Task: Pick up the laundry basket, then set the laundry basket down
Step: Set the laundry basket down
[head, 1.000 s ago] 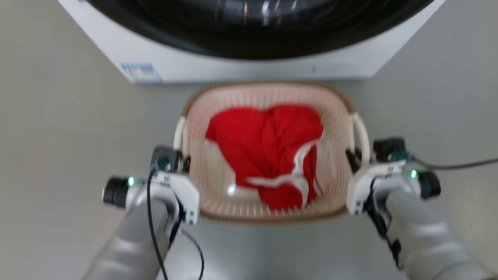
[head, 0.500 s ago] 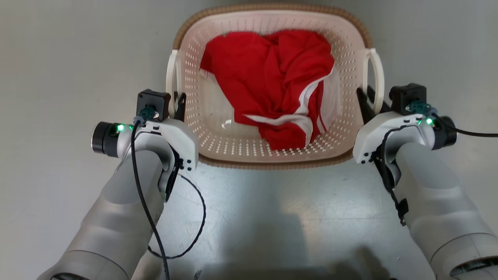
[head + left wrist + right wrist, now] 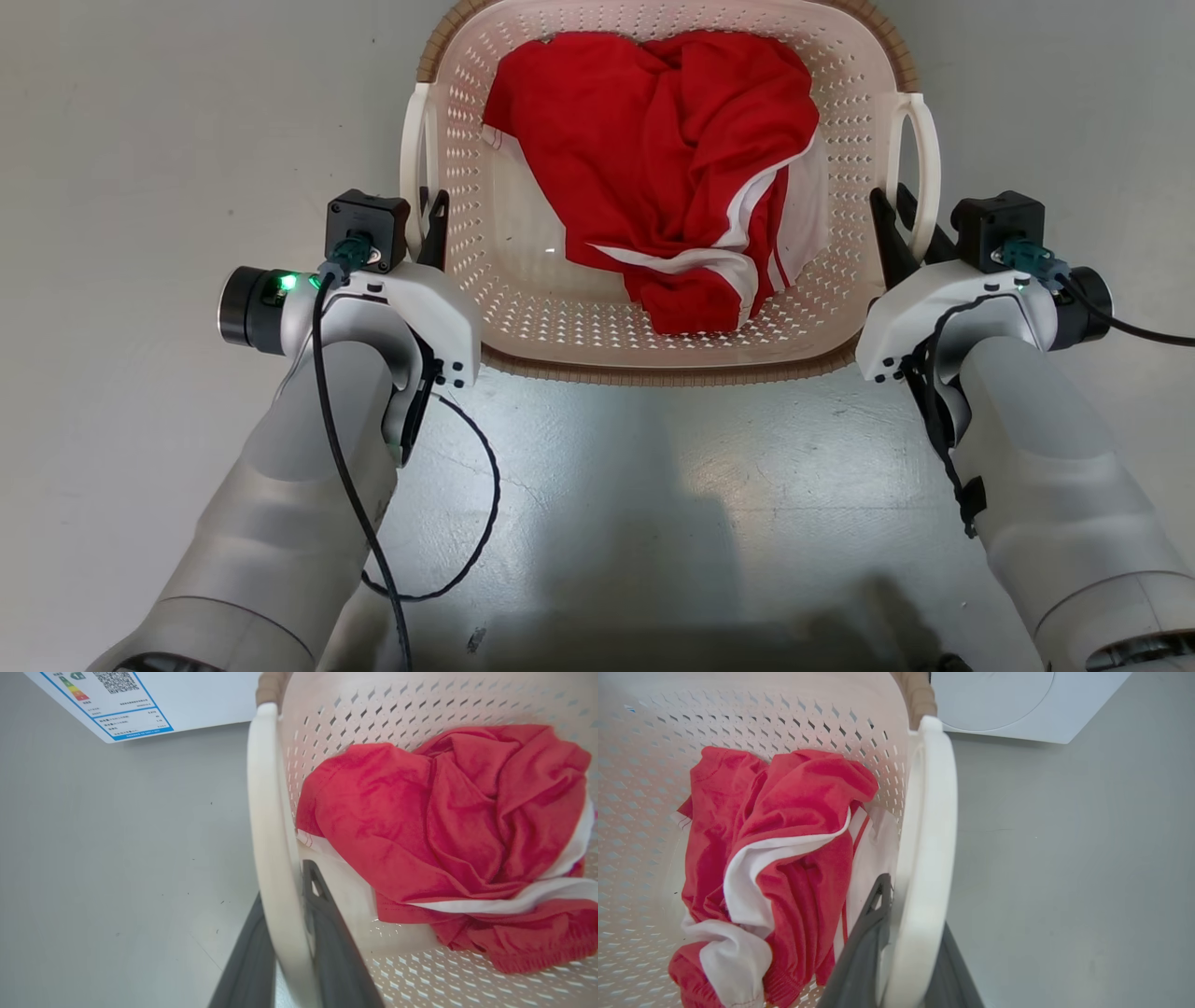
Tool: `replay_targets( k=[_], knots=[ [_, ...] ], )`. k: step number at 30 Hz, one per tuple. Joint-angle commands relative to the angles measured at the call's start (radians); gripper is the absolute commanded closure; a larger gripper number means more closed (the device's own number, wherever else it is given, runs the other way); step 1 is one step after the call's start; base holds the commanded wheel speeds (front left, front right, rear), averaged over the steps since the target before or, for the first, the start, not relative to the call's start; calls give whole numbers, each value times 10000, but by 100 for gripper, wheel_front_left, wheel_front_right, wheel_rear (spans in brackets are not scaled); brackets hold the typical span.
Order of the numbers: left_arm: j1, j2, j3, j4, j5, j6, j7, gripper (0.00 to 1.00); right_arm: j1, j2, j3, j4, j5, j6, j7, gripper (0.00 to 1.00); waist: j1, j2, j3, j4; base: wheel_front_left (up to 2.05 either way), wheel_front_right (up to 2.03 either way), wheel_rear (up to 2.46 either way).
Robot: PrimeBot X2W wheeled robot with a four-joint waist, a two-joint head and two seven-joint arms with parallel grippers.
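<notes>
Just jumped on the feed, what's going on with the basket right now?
Both arms are on the laundry basket, which holds a red and white garment. The left gripper has its fingers closed either side of the left loop handle, and the right gripper grips the right handle the same way. The white washer stands just beyond. Whether the basket is off the floor cannot be told.

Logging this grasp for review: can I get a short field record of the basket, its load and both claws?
basket: laundry basket, cream, brown rim
load: red garment with white trim, inside
left claw: closed on left loop handle
right claw: closed on right loop handle
nearby: white washer, grey floor
</notes>
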Motion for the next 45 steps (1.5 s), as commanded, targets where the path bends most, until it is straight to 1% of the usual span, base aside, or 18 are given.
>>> replay_targets(
  k=[1, 17, 28, 29, 30, 31, 32, 38, 45],
  knots=[
    [145, 166, 238, -207, 242, -166, -62, 100, 469, 120, 260, -197, -51, 73, -148, 100, 0, 0, 12, -18, 0, 0, 0],
    [78, -65, 923, -96, 802, -381, -62, 100, 272, 120, -323, -193, -657, 73, -148, 100, 0, 0, 269, 79, 0, 0, 0],
    [-2, -167, 1374, -65, 1101, -499, -63, 100, 200, 120, -449, -329, -678, 73, -149, 100, 0, 0, 442, 69, 0, 0, 0],
    [-7, -177, 1448, -71, 1103, -460, -63, 100, 201, 120, -515, -408, -650, 73, -149, 91, 0, 0, 460, 64, 0, 0, 0],
    [-9, -186, 1526, -97, 1109, -406, -63, 75, 212, 120, -550, -445, -628, 73, -149, 33, 0, 0, 476, 64, 0, 0, 0],
    [-8, -195, 1558, -93, 1147, -376, -63, 12, 219, 120, -560, -460, -611, 73, -149, 0, 0, 0, 491, 63, 0, 0, 0],
    [-4, -203, 1601, -25, 1152, -367, -63, 0, 218, 120, -558, -470, -609, 73, -149, 0, 0, 0, 507, 54, 0, 0, 0],
    [-102, -173, 1874, 115, 1290, -312, -63, 0, 155, 120, -538, -570, -452, 73, -149, 0, 0, 0, 574, 11, 0, 0, 0],
    [-54, -181, 2055, 246, 1432, -244, -63, 0, 333, 120, -479, -762, -320, 73, -149, 0, 0, 0, 367, -4, 0, 0, 0]
  ],
)
